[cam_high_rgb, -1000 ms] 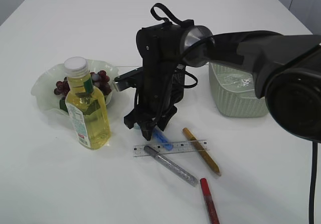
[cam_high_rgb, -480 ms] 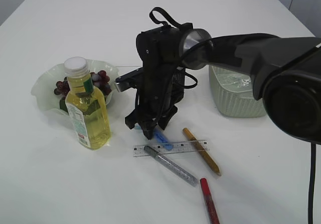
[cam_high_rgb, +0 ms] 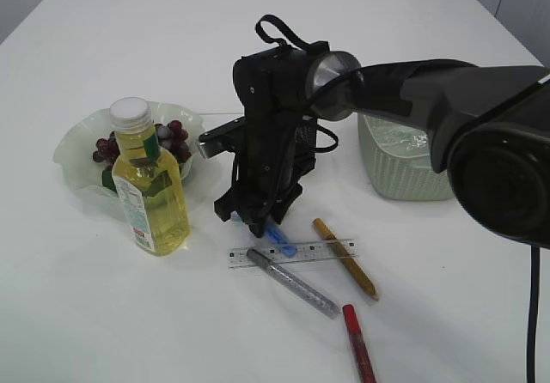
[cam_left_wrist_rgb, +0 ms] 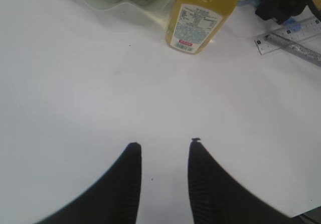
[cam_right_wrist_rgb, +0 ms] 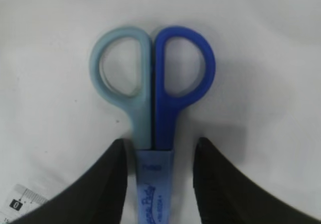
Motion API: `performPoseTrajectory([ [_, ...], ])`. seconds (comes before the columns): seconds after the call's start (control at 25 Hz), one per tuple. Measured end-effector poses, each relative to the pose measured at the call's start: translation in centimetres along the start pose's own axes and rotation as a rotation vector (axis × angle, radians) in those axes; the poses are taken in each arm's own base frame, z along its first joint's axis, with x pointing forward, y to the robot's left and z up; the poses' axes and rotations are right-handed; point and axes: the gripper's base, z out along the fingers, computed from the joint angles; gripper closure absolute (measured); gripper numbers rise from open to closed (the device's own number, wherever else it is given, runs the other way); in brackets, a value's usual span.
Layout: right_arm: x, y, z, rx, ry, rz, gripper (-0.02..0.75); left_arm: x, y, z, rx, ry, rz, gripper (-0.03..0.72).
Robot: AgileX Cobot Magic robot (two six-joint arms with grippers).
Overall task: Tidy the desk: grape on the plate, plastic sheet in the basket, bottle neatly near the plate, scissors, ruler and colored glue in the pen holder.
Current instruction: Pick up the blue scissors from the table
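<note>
The scissors (cam_right_wrist_rgb: 153, 83) have one light blue and one dark blue handle and a blue blade sheath, and they lie flat on the table. My right gripper (cam_right_wrist_rgb: 159, 143) is open and straddles them where the handles meet the sheath, with a small gap on each side. In the exterior view it (cam_high_rgb: 254, 221) is low at the table's middle, and the sheath tip (cam_high_rgb: 280, 240) shows beside it. The clear ruler (cam_high_rgb: 292, 254) lies just in front. Silver (cam_high_rgb: 294, 283), gold (cam_high_rgb: 345, 258) and red (cam_high_rgb: 359, 343) glue pens lie near it. My left gripper (cam_left_wrist_rgb: 163, 144) is open over bare table.
The yellow bottle (cam_high_rgb: 151, 185) stands in front of the pale plate (cam_high_rgb: 76, 147) holding grapes (cam_high_rgb: 173, 132). The green basket (cam_high_rgb: 404, 173) at the right holds a plastic sheet (cam_high_rgb: 406, 134). A dark mesh container (cam_high_rgb: 308, 147) is mostly hidden behind my right arm.
My right arm has shifted only slightly above the scissors. Nothing else has moved.
</note>
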Motion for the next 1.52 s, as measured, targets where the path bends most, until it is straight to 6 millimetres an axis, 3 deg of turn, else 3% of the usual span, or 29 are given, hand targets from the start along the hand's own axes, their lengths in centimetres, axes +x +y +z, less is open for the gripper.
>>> performPoseTrajectory([
  [0.16, -0.1, 0.0, 0.0, 0.000, -0.002, 0.000, 0.550, -0.1, 0.0, 0.3, -0.001, 0.007, -0.001, 0.447],
  [0.24, -0.1, 0.0, 0.1, -0.002, -0.001, 0.001, 0.576, -0.1, 0.0, 0.4, -0.001, 0.013, -0.002, 0.447],
  [0.52, -0.4, 0.1, -0.2, -0.010, -0.016, 0.007, 0.603, -0.2, 0.1, 0.5, -0.001, 0.015, -0.002, 0.447],
  [1.16, -2.4, -0.1, -4.2, -0.059, -0.152, 0.031, 0.611, -0.2, 0.1, 0.5, -0.001, 0.015, -0.002, 0.447],
  [1.32, -2.3, -0.8, -6.2, -0.067, -0.188, 0.048, 0.611, -0.2, 0.1, 0.5, -0.001, 0.011, -0.002, 0.447],
  [1.52, -1.7, -1.9, -10.5, -0.047, -0.262, 0.092, 0.611, -0.4, 0.1, 0.5, -0.002, -0.007, -0.002, 0.447],
])
